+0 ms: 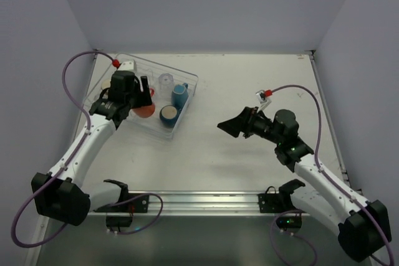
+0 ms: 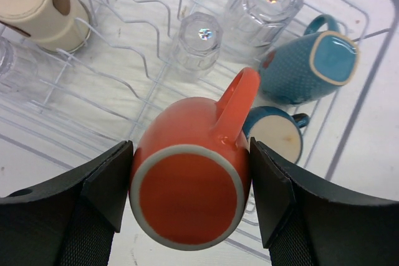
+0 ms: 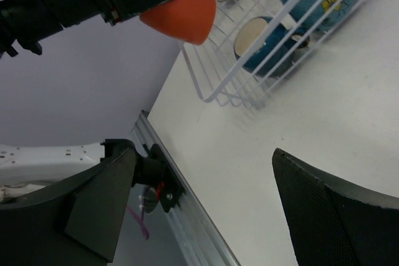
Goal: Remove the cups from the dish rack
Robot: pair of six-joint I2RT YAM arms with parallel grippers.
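While the left arm works over the rack, the right is on the move mid-table. Table (image 1: 237, 166): white, walled on three sides. Dish rack (image 1: 156, 63): clear tray with wire slots, far-left part of the table, angled to the edges.

Left gripper (image 2: 190, 182): over the rack's near half, jaws pinching the orange cup (image 2: 187, 172) by its sides. The cup lies on its side, base toward the wrist camera and handle pointing away. In the right wrist view it hangs above the rack's rim, clear of the wires.

Right gripper (image 1: 229, 126): well apart from the rack, over bare table on the right, pointing toward the rack. Jaws spread, nothing between them.

In the rack:
- light blue mug (image 2: 305, 66), upside down at the right end
- dark blue handled cup (image 2: 277, 135), just beside it and nearer the arms, cream base showing
- cream cup (image 2: 37, 4), at the opposite end
- two clear tumblers (image 2: 196, 45), upside down between the wires in the middle, near the mug
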